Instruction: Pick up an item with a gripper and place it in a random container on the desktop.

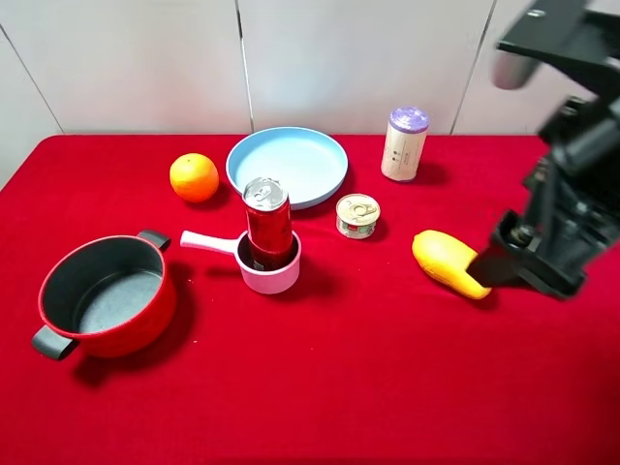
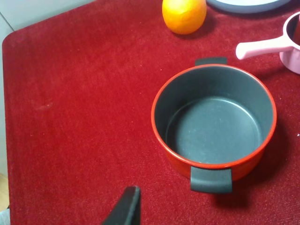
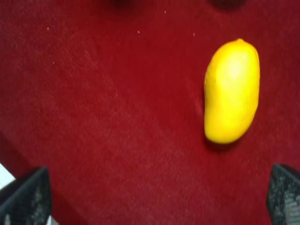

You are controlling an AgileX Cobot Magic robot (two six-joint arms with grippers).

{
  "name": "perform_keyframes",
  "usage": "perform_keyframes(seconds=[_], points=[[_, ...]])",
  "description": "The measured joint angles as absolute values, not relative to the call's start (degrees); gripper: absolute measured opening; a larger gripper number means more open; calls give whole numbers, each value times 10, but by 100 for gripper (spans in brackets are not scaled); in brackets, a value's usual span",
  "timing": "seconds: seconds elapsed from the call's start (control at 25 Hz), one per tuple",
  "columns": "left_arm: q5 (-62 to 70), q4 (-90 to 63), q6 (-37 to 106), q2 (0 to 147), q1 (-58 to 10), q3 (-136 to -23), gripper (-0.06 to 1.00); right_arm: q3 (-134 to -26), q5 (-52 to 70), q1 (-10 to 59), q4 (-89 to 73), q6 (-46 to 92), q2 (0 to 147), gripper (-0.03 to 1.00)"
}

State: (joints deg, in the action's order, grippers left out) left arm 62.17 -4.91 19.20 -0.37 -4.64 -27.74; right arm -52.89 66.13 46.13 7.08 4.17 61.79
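Note:
The tall red can [image 1: 268,223] with a silver top stands upright inside the small pink saucepan [image 1: 279,278] on the red desktop [image 1: 387,378]. The pan's pale pink handle points left. My right gripper [image 1: 497,267] is open and empty at the right of the table, next to a yellow mango [image 1: 448,263]. In the right wrist view its gripper [image 3: 159,201] has its fingertips spread wide, with the mango [image 3: 232,91] ahead of them. Of my left gripper only one black fingertip [image 2: 127,206] shows, and the saucepan's handle [image 2: 262,47] lies at that view's edge.
A red two-handled pot [image 1: 46,291] stands empty at the front left and also shows in the left wrist view [image 2: 161,136]. An orange [image 1: 194,177], a blue plate [image 1: 239,170], a short gold-lidded tin [image 1: 357,215] and a white tube with a purple lid [image 1: 405,143] stand behind the saucepan.

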Motion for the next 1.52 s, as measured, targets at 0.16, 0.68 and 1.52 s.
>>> perform_keyframes(seconds=[0.16,0.68,1.52], points=[[622,-49,192,-4,-46,-277,99,-486,661,461,73,19,567,69],[622,-49,192,-4,-46,-277,99,-400,639,348,43,-19,450,69],[622,-49,192,-4,-46,-277,99,-381,637,137,39,-34,227,69]])
